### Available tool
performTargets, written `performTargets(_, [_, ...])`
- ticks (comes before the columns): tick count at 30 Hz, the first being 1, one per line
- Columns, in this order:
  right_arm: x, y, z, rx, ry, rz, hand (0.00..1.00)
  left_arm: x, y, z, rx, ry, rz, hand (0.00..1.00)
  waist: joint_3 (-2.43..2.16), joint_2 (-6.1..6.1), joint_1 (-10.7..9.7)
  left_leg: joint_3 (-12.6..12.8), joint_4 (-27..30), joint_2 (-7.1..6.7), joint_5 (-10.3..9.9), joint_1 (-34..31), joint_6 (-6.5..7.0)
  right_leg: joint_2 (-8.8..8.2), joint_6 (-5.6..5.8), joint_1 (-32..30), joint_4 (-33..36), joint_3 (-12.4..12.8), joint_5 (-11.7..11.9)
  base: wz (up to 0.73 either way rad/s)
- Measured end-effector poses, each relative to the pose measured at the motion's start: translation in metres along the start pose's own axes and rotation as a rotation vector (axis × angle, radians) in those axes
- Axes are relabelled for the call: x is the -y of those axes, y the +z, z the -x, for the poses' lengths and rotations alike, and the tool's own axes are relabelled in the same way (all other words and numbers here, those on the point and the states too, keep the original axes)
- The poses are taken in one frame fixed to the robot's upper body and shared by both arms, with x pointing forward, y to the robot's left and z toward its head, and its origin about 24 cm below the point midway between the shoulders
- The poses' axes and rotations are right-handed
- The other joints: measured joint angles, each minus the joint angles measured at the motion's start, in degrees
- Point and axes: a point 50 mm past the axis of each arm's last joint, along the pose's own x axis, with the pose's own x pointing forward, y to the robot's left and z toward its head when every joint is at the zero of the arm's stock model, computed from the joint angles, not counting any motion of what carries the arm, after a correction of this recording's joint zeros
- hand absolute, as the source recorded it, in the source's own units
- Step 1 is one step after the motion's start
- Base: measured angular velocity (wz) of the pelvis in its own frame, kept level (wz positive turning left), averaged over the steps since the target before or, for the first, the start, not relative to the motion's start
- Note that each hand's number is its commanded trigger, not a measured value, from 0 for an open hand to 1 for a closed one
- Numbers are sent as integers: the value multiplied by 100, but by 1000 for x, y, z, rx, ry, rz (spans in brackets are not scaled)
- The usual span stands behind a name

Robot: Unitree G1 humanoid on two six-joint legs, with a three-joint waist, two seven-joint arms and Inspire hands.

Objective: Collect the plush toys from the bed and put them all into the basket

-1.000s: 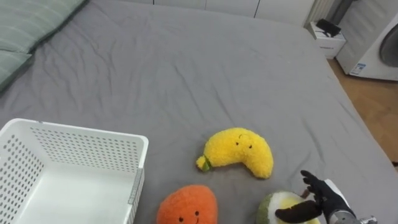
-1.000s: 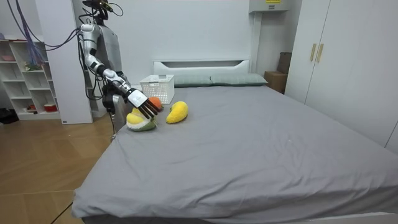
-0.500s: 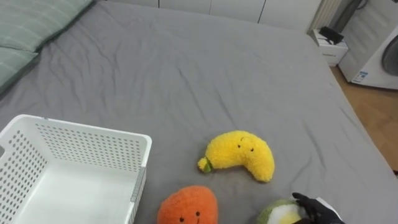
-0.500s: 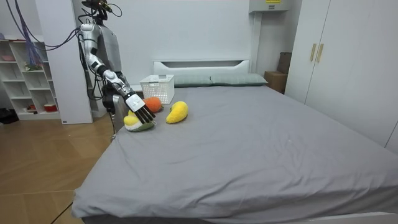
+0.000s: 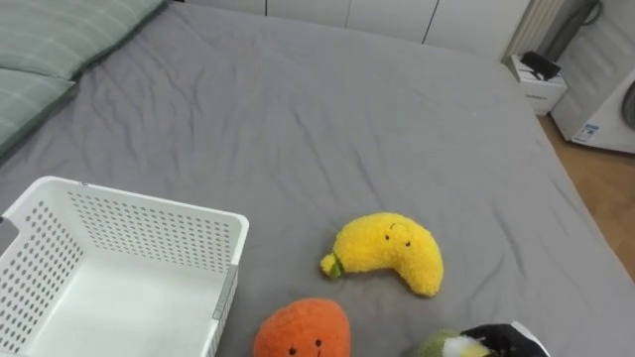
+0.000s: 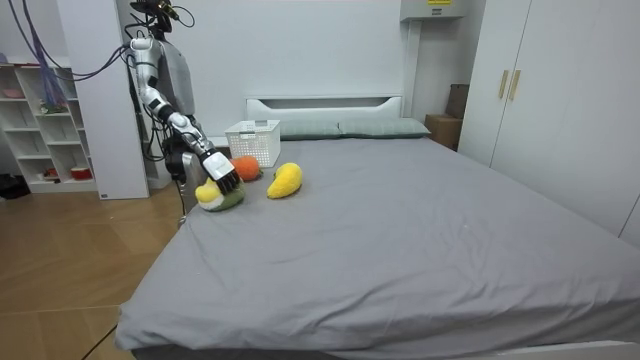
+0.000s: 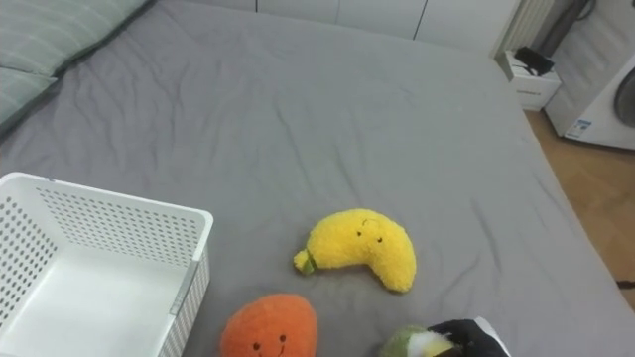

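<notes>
**Step in hand: grasping the first toy**

1. Position. The right hand (image 5: pixel 494 342) lies on the green-and-yellow plush toy (image 5: pixel 444 346). This toy sits at the edge of the bed (image 5: pixel 327 119) beside which the robot stands. The fingers are cut off in the eye views and too small in the room view, so it cannot be told whether they are spread over the plush or closed round it.

2. Other items.
   - The orange plush toy (image 5: pixel 301 331) lies just beside the white basket (image 5: pixel 149 199), along the same edge towards the pillows (image 5: pixel 50 50).
   - The yellow banana toy (image 5: pixel 389 254) lies near both toys, further in from that edge.
   - The seen part of the basket holds no toy, so the collection is judged to be at its start.

3. Grasp. The plush is likely to compress. Wrap the fingers deep round the body of the toy; do not nip the pile at its surface. Confirm that the toy rises with the hand before travelling.

4. Caution. The toy lies close to the bed edge. A push towards that edge could roll it onto the floor. Draw it inward while closing.

5. Transfer. Lift clear of the grey cover, pass above the orange toy, and release only when the toy is inside the basket rim.
</notes>
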Motion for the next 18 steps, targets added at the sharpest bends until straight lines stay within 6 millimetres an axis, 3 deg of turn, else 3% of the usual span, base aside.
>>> performTargets(11, [-4,-1,0,-10,2,33,100,0,3,0,15,3,3,0,-8,43,0,-19,27,-2,0,-37,0,-1,0,-14,2,-22,0,0])
performTargets(18, [4,19,3,74,-33,44,100,-1,9,0,40,7,13,0,-3,115,-19,-9,21,-3,0,-43,1,-2,0,-39,4,0,0,0])
